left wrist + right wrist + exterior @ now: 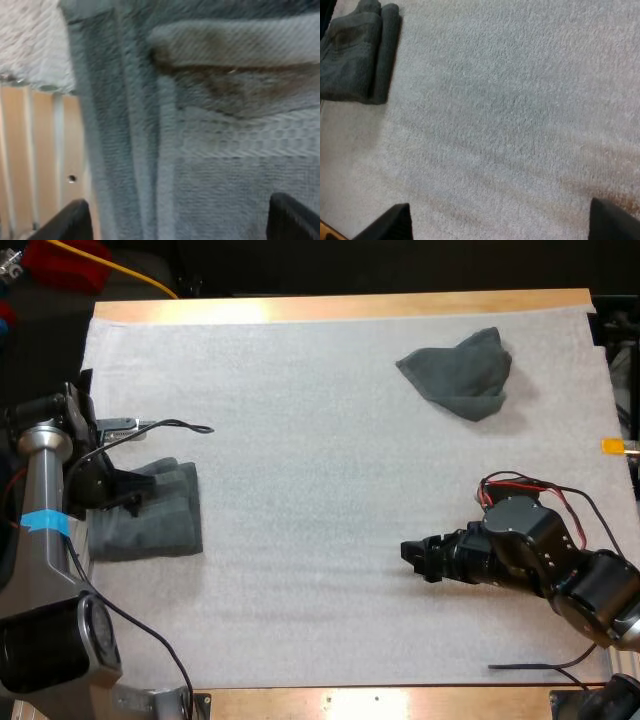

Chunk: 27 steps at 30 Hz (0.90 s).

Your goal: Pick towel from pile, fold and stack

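A folded stack of dark grey-green towels (150,515) lies at the mat's left edge. My left gripper (128,492) hovers just over its far-left part, open. In the left wrist view the towel stack (210,125) lies close beneath, and the left gripper (182,227) has its fingertips (75,220) wide apart with nothing held. A crumpled towel (462,372) sits at the far right of the mat. My right gripper (412,552) is raised over bare mat at the near right, pointing left. The right gripper (502,225) stands open, and the folded stack (355,55) shows far off.
The white mat (320,470) covers the table between the two towels. A thin black cable (175,426) hangs from my left gripper just beyond the folded stack. Wooden table edge (35,160) shows beside the stack.
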Each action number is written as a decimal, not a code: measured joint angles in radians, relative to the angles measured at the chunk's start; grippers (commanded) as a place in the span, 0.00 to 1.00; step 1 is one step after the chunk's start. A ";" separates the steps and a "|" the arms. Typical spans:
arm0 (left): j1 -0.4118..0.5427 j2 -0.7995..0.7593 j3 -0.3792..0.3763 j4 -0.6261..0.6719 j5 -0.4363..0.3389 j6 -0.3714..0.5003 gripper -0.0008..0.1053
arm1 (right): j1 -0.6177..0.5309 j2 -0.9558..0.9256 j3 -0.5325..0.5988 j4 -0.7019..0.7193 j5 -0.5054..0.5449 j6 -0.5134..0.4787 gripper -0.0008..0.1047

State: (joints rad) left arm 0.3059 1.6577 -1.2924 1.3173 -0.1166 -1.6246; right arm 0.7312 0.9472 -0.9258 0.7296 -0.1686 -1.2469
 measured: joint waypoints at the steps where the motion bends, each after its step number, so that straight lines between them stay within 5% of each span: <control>1: -0.006 -0.006 0.000 -0.003 0.009 0.000 0.66 | 0.000 0.000 0.000 0.000 0.000 0.000 0.66; 19: -0.130 -0.097 0.002 0.016 0.023 -0.017 0.66 | 0.000 0.000 0.000 0.000 0.000 0.000 0.66; 27: -0.130 -0.097 0.143 -0.059 0.024 -0.025 0.66 | 0.000 0.000 0.000 0.000 -0.009 0.000 0.66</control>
State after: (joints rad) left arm 0.1762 1.5609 -1.1499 1.2581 -0.0930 -1.6493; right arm 0.7312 0.9472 -0.9258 0.7296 -0.1772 -1.2469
